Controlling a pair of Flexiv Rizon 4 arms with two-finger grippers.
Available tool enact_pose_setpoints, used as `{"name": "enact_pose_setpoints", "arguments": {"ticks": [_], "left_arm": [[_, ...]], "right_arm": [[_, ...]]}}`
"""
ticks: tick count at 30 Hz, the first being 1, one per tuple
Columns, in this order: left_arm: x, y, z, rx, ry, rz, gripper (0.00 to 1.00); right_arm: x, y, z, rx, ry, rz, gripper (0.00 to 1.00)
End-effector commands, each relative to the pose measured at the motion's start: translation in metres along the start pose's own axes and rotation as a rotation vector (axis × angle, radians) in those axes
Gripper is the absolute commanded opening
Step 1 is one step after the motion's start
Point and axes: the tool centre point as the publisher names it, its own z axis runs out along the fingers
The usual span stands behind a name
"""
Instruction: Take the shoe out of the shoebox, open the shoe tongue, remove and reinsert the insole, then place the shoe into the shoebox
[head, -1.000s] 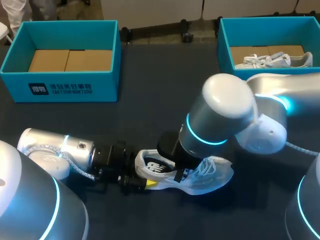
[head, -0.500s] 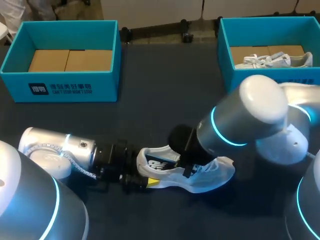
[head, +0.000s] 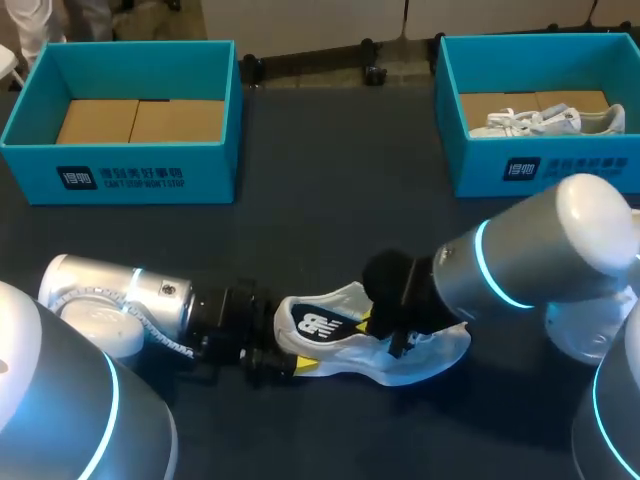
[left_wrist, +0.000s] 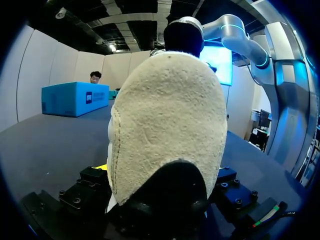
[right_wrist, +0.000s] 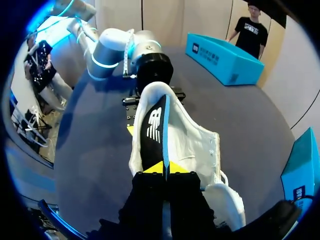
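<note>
– While the head view looks down on it all, what do the boxes hold?
– The left shoebox (head: 140, 180) holds only flat cardboard (head: 140, 120). The right shoebox (head: 540, 172) holds a spare shoe (head: 550, 122), white, lying on its cardboard floor.
– And the shoe itself?
– The shoe (head: 425, 355) lies on the dark bench (head: 330, 200) in the near middle, outside both boxes and well apart from them. A wide stretch of bench runs between it and the box walls. The left claw (head: 285, 362) is at its heel, and the right claw (head: 383, 328) is over its opening, by the black insole (head: 318, 325).
– What does the left wrist view show?
– The heel of the shoe (left_wrist: 165, 125) fills it, seated between the left claw's fingers and clamped from both sides. Bare bench spreads to either side of it.
– And the right wrist view?
– The right claw (right_wrist: 164, 167) has its yellow tips pressed together on the front end of the insole (right_wrist: 152, 135), which stands up out of the shoe (right_wrist: 195, 145). The left arm (right_wrist: 117, 47) comes to the heel ahead. The left shoebox (right_wrist: 225, 65) sits well beyond, across open bench, with its inside hidden.
</note>
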Motion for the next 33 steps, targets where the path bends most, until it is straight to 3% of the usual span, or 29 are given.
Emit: {"name": "enact_pose_setpoints", "arguments": {"ticks": [1, 20, 27, 28, 30, 33], "left_arm": [[-0.001, 0.004, -0.002, -0.001, 0.000, 0.001, 0.00], [-0.001, 0.004, -0.002, -0.001, 0.000, 0.001, 0.00], [-0.001, 0.004, -0.002, -0.001, 0.000, 0.001, 0.00], [-0.001, 0.004, -0.002, -0.001, 0.000, 0.001, 0.00], [-0.001, 0.004, -0.002, -0.001, 0.000, 0.001, 0.00], [-0.001, 0.004, -0.002, -0.001, 0.000, 0.001, 0.00]], "right_arm": [[-0.002, -0.002, -0.006, -0.059, 0.018, -0.011, 0.00], [-0.003, 0.006, -0.012, -0.214, 0.078, -0.088, 0.00], [-0.003, 0.014, -0.012, -0.178, 0.120, -0.125, 0.00], [-0.003, 0.015, -0.012, -0.174, 0.122, -0.124, 0.01], [-0.003, 0.016, -0.011, -0.161, 0.141, -0.136, 0.14], [-0.004, 0.018, -0.011, -0.139, 0.158, -0.140, 0.20]]}}
